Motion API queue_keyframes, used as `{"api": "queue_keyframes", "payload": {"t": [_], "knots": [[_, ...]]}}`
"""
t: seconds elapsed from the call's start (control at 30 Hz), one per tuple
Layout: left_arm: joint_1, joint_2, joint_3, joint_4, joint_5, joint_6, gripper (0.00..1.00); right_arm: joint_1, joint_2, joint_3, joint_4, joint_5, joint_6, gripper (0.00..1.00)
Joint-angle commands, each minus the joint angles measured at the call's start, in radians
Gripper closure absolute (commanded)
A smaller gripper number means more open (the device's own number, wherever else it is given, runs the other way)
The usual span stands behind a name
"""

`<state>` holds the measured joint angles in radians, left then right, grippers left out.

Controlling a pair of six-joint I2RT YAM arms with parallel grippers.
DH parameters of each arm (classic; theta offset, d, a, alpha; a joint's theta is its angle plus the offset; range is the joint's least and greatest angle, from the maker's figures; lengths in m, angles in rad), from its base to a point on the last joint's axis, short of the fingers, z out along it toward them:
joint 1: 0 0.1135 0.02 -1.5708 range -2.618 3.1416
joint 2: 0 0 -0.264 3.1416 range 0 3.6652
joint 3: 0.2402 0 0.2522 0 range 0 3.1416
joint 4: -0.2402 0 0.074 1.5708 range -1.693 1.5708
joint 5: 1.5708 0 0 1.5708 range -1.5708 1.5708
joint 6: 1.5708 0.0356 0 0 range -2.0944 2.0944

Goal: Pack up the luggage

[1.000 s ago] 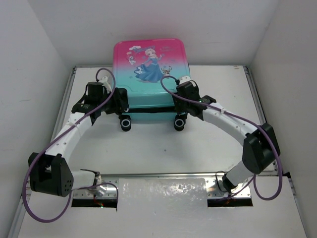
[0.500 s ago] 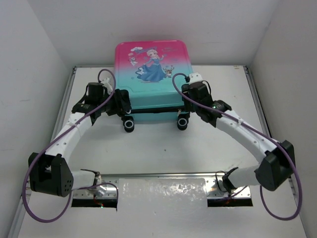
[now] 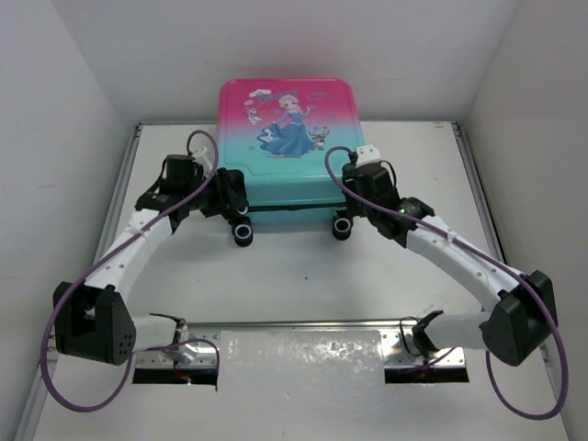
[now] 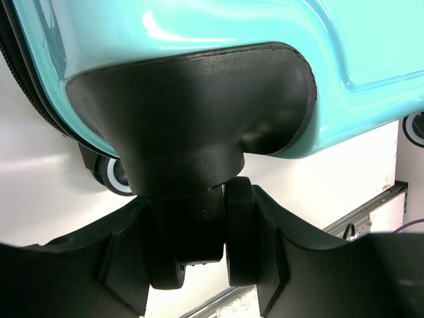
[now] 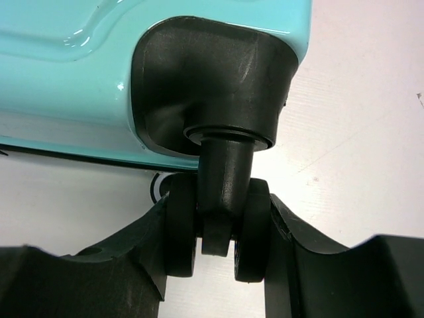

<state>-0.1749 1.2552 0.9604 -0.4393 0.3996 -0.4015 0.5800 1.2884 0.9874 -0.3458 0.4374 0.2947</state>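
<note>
Luggage (image 3: 285,138) rests on a white table (image 3: 294,266) between white walls (image 3: 55,138).

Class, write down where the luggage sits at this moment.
In the top view, the luggage sits at the far middle of the table, by the back wall, between the left gripper and right gripper, each gripping a wheel.

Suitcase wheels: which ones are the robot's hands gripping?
The left corner wheel sits pinched in the left hand, the right corner wheel in the right hand. The two white-ringed wheels nearer the robot are free.
</note>
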Motion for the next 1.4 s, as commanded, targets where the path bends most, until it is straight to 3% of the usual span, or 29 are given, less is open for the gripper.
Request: {"api": "queue_keyframes", "payload": {"t": [0.0,0.07,0.1,0.13,0.2,0.37,0.47,0.5,0.53,0.63,0.73,1.0,1.17,1.3,1.37], "knots": [[-0.034,-0.011,-0.008,0.079,0.088,0.099,0.96,0.006,-0.023,0.025,0.030,0.021,-0.049,0.50],[-0.034,-0.010,-0.006,0.077,0.093,0.099,0.96,0.006,-0.038,0.022,0.037,0.008,-0.049,0.25],[-0.034,-0.010,-0.006,0.079,0.091,0.099,0.96,0.015,-0.053,0.020,0.036,-0.009,-0.049,0.20],[-0.034,-0.008,-0.005,0.079,0.090,0.098,0.96,0.024,-0.061,0.019,0.031,-0.012,-0.048,0.05],[-0.034,-0.007,-0.005,0.080,0.091,0.098,0.97,0.067,-0.104,-0.022,0.056,0.030,-0.048,0.01],[-0.034,-0.002,-0.005,0.079,0.087,0.096,1.00,0.104,-0.222,-0.266,0.229,0.008,0.009,0.01],[-0.034,0.003,-0.002,0.080,0.087,0.092,1.00,0.171,-0.222,-0.394,0.338,0.021,0.034,0.07],[-0.034,0.006,-0.002,0.083,0.087,0.090,1.00,0.185,-0.197,-0.442,0.381,0.026,0.034,0.11],[-0.034,0.006,-0.002,0.083,0.090,0.089,1.00,0.193,-0.181,-0.463,0.460,0.027,0.038,0.24],[-0.034,0.007,-0.006,0.088,0.097,0.087,1.00,0.192,-0.086,-0.492,0.585,0.079,0.029,0.44],[-0.034,0.009,-0.006,0.086,0.099,0.089,1.00,0.190,0.011,-0.484,0.698,0.110,0.032,0.58],[-0.034,0.010,-0.005,0.083,0.102,0.098,1.00,0.167,0.262,-0.428,1.000,0.165,0.040,0.57],[-0.034,0.009,-0.006,0.082,0.114,0.099,1.00,0.144,0.321,-0.378,1.060,0.236,0.040,0.57],[-0.034,0.009,-0.006,0.079,0.107,0.102,1.00,0.135,0.327,-0.378,1.123,0.192,0.043,0.48],[-0.034,0.007,-0.005,0.076,0.096,0.098,1.00,0.142,0.328,-0.397,1.206,0.187,0.015,0.49]]}}
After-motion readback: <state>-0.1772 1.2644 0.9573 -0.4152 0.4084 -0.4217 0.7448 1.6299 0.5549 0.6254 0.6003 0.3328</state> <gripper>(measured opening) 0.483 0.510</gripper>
